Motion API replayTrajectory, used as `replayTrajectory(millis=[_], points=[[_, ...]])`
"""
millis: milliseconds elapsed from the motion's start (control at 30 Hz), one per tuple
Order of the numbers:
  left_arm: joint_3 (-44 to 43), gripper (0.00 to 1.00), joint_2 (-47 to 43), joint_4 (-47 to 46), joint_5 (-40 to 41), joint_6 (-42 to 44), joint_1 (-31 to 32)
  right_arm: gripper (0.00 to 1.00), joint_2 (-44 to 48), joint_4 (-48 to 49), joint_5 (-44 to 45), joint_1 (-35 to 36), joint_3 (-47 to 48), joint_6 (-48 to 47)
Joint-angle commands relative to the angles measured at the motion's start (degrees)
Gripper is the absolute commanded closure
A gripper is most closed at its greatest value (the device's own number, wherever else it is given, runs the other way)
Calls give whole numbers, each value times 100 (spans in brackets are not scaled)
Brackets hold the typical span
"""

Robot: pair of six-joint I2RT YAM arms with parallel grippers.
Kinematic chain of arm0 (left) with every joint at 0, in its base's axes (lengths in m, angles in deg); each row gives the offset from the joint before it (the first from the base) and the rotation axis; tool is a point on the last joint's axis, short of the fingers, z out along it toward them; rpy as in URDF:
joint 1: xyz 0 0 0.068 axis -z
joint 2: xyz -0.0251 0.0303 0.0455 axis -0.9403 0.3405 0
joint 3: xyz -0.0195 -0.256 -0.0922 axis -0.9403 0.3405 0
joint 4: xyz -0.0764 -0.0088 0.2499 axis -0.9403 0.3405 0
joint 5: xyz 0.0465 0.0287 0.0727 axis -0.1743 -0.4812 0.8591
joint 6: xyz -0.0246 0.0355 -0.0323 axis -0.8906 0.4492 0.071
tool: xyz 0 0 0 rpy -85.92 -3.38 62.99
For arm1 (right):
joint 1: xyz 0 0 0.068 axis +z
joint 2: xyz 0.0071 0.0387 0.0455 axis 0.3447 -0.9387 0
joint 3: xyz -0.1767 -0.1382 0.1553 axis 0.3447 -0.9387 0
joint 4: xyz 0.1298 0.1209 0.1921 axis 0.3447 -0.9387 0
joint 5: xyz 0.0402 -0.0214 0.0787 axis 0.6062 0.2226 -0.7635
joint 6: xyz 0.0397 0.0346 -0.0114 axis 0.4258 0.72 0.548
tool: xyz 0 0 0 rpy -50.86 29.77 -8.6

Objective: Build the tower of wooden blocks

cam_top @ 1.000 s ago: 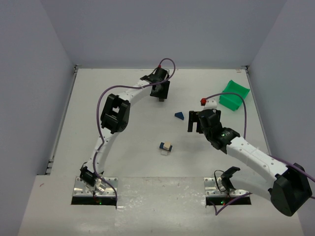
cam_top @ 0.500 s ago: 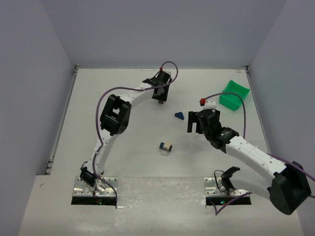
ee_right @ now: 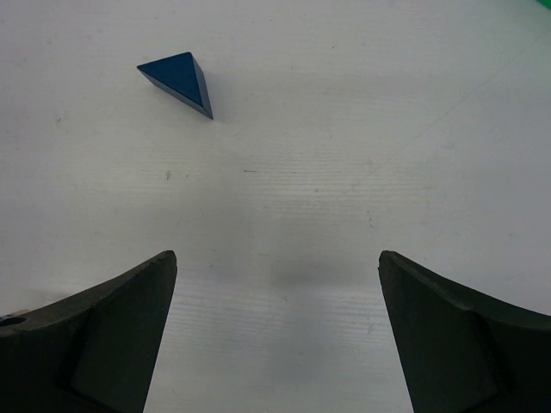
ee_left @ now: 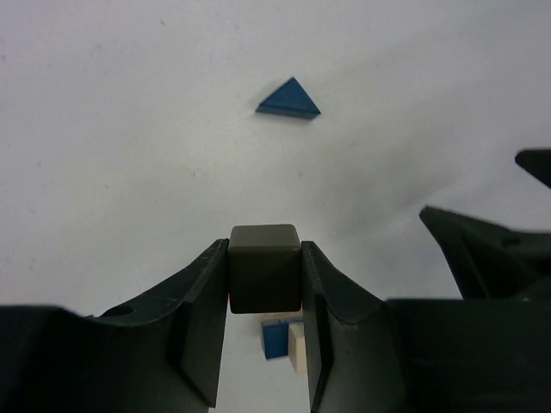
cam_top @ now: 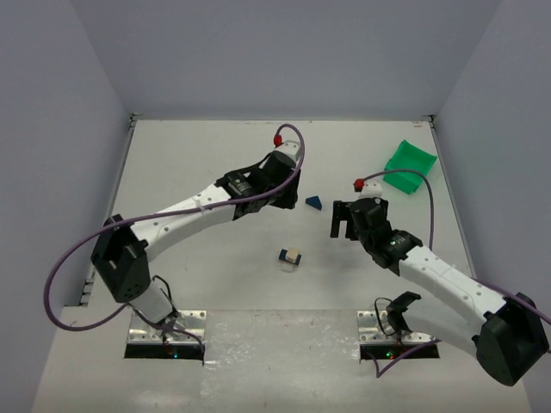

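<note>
My left gripper (cam_top: pixel 282 198) is shut on a dark grey-brown cube (ee_left: pixel 264 268) and holds it above the table; the cube does not show in the top view. Below it a beige block (ee_left: pixel 299 345) sits on top of a blue block; in the top view this pair (cam_top: pixel 290 256) sits mid-table. The blue roof-shaped piece (cam_top: pixel 313 202) lies between the two grippers and shows in both wrist views (ee_left: pixel 288 99) (ee_right: pixel 179 79). My right gripper (cam_top: pixel 342 220) is open and empty (ee_right: pixel 275 262), just right of that piece.
A green plastic bin (cam_top: pixel 410 165) stands at the back right, near the right wall. Grey walls close in the table on three sides. My right gripper's black fingers (ee_left: pixel 482 249) show at the right of the left wrist view.
My left arm has swung from the back of the table toward the middle, carrying the dark cube nearer the blue and beige pair. The right gripper has shifted slightly toward me.
</note>
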Motion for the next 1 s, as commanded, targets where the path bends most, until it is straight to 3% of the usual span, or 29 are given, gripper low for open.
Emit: replayTrajectory(millis=[0, 100, 200, 333, 967], points=[[780, 100, -930, -44, -34, -727, 208, 1, 212, 108, 25, -34, 40, 96], [1186, 100, -1416, 132, 88, -947, 556, 1, 286, 54, -7, -26, 28, 96], [1307, 100, -1500, 598, 567, -1180, 1288, 1, 364, 28, 7, -32, -4, 96], [1370, 100, -1417, 943, 1023, -1235, 1769, 1, 425, -50, 54, -26, -15, 122], [1177, 100, -725, 580, 757, -1228, 1843, 1, 151, -200, 216, -31, 113, 175]])
